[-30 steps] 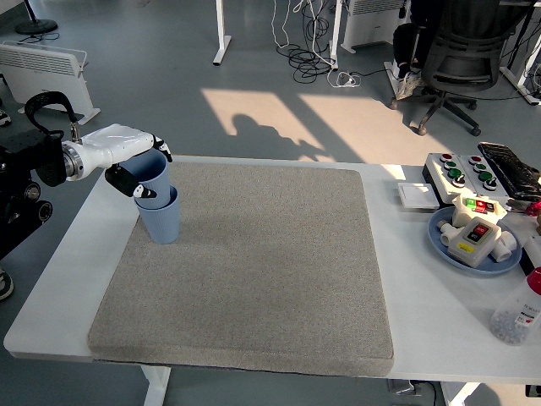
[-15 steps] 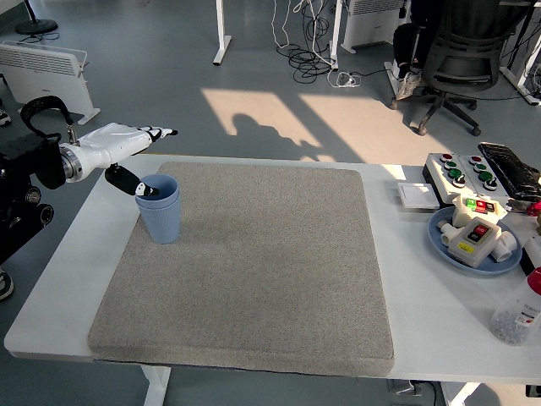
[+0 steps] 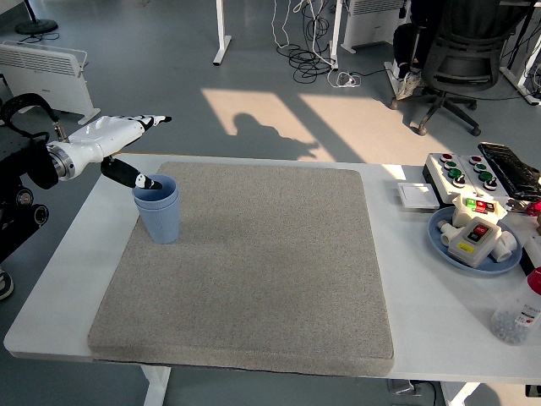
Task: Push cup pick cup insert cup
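Observation:
Two blue cups stand nested, one inside the other, upright near the far left corner of the grey mat. My left hand is white, just left of and slightly above the cups' rim. Its fingers are spread open and hold nothing; the thumb tip is close to the rim. My right arm is out of view.
The white table carries a blue plate with small white parts, a button box, a white pad and a clear bottle at the right. An office chair stands beyond the table.
My left hand let go of the upper cup, which dropped fully into the lower one. The hand opened and drew back to the left and up.

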Available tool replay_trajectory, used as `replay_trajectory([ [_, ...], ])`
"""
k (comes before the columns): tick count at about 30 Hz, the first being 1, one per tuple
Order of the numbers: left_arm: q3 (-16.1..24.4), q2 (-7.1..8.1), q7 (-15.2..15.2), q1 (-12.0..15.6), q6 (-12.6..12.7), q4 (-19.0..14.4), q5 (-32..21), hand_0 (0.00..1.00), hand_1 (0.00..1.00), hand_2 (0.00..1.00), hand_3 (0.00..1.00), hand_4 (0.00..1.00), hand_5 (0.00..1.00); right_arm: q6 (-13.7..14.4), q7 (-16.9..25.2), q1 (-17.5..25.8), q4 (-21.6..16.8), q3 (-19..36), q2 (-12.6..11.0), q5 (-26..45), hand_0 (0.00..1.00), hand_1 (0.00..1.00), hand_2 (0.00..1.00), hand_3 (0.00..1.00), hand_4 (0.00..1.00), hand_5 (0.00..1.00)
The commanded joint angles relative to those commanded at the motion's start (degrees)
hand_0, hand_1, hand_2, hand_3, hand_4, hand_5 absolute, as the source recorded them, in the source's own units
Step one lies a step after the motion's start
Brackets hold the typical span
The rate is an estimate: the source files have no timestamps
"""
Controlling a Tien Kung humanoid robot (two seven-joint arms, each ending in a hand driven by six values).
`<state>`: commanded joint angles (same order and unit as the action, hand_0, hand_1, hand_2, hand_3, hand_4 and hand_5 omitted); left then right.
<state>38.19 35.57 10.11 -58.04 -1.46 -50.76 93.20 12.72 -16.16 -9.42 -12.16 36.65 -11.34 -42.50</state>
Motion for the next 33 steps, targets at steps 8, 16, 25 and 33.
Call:
replay_trajectory([
  [8,16.06,2.78,-5.57,11.63,-0.42,-11.37,-14.75,0.807,0.857,0.949,0.889,0.727,0.724,0.13,0.38,-0.04,0.16,-0.28,-0.09,0.86,0.709,0.641,0.646,0.584,0.122,0.406],
  [16,31.76,3.96,-15.56,27.43,-9.05,-22.92,-33.79,0.77,0.803,0.878,0.816,0.646,0.998,0.66,1.24,-0.47,0.38,-1.94,-0.26,4.12,0.708,0.641,0.643,0.584,0.122,0.405],
  [25,48.53,-2.97,-15.28,48.21,-13.55,-35.66,-52.76,0.783,0.813,0.883,0.818,0.665,0.998,0.83,1.65,-1.02,0.45,-2.32,-0.14,4.57,0.707,0.641,0.643,0.584,0.122,0.405],
  [33,61.8,-15.34,-13.89,64.01,-12.42,-42.23,-51.9,0.797,0.816,0.884,0.815,0.674,0.998,0.98,1.93,-1.02,0.5,-2.91,-0.21,5.67,0.709,0.64,0.645,0.584,0.122,0.404],
])
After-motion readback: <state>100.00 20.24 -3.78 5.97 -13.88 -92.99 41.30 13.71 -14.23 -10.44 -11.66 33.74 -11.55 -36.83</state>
